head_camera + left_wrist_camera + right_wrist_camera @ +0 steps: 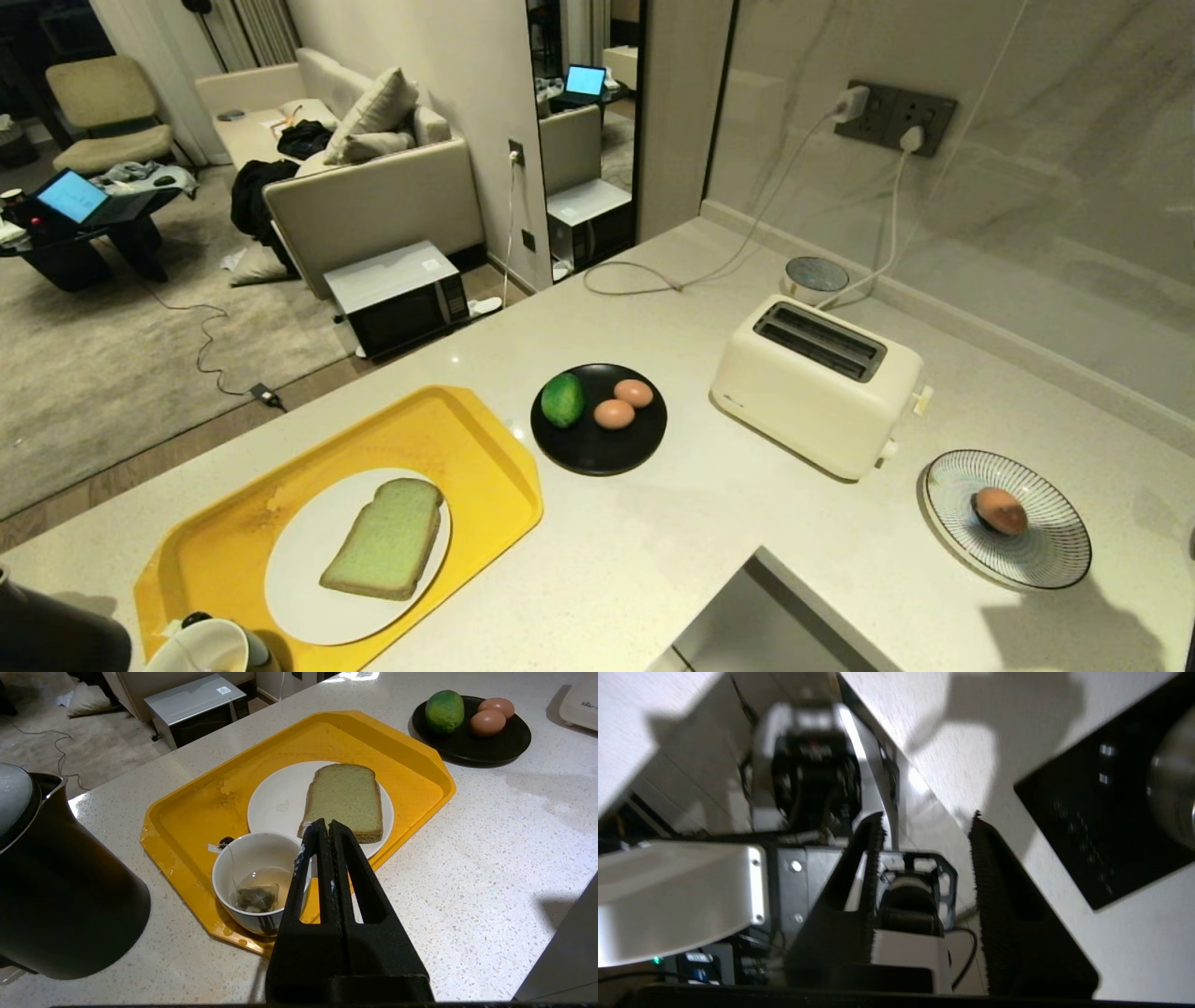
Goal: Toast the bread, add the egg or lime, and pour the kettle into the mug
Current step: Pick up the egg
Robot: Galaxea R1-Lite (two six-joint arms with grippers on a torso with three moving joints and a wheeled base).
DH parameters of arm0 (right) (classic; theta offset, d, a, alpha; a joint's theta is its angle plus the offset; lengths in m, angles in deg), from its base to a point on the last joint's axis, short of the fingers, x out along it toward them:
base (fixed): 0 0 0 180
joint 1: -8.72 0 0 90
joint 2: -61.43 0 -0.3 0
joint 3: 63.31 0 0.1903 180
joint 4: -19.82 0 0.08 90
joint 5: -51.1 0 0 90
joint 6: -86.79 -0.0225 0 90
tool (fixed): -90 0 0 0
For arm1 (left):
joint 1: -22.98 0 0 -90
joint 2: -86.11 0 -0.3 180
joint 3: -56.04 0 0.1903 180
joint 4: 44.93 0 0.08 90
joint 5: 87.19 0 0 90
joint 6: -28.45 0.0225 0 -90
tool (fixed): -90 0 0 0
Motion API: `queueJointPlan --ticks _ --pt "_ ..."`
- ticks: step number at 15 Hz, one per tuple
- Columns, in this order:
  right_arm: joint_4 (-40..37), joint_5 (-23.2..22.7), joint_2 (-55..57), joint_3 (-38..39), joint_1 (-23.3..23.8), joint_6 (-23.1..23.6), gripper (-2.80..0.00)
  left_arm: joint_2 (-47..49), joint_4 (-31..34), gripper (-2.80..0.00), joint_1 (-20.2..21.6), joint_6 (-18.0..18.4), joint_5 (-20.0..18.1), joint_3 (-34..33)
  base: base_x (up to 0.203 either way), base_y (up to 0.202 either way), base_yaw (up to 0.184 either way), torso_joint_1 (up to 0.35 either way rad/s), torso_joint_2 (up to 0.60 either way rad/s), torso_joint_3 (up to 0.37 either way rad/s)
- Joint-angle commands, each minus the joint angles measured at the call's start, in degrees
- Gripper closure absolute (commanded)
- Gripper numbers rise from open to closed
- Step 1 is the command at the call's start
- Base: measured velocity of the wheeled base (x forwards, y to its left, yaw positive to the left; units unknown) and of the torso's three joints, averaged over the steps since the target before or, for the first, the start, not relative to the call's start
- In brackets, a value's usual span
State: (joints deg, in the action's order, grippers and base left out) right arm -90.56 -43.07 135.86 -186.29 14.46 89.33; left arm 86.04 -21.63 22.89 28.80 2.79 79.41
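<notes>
Marble wall (1027,187) w/ outlets, beige sofa (373,187), grey rug (112,345).

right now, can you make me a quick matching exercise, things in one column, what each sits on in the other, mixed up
Things:
1. bread
2. lime
3. egg
4. mug

Places:
a. black plate
b. striped plate
c. white plate
d. straight on the yellow tray

Pairs: 1-c, 2-a, 3-b, 4-d

Home kitchen, open-plan: stone counter (653,551) with toaster (817,383) at 2 o'clock, sofa (373,177) at 11 (living room behind).
</notes>
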Motion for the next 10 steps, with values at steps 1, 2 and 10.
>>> queueJointPlan --ticks 1,2,10 --pt "-0.6 2.7 4.2 7.9 1.5 2.0 -2.80 0.0 0.0 0.00 0.0 0.0 -0.1 0.0 0.000 0.000 0.000 0.000 0.00 0.000" --pt "-0.6 3.6 4.9 10.8 1.6 3.4 -2.80 0.0 0.0 0.00 0.0 0.0 -0.1 0.0 0.000 0.000 0.000 0.000 0.00 0.000" --pt "30.8 5.6 14.5 27.6 2.7 9.3 -2.80 0.0 0.0 0.00 0.0 0.0 0.0 0.0 0.000 0.000 0.000 0.000 0.00 0.000"
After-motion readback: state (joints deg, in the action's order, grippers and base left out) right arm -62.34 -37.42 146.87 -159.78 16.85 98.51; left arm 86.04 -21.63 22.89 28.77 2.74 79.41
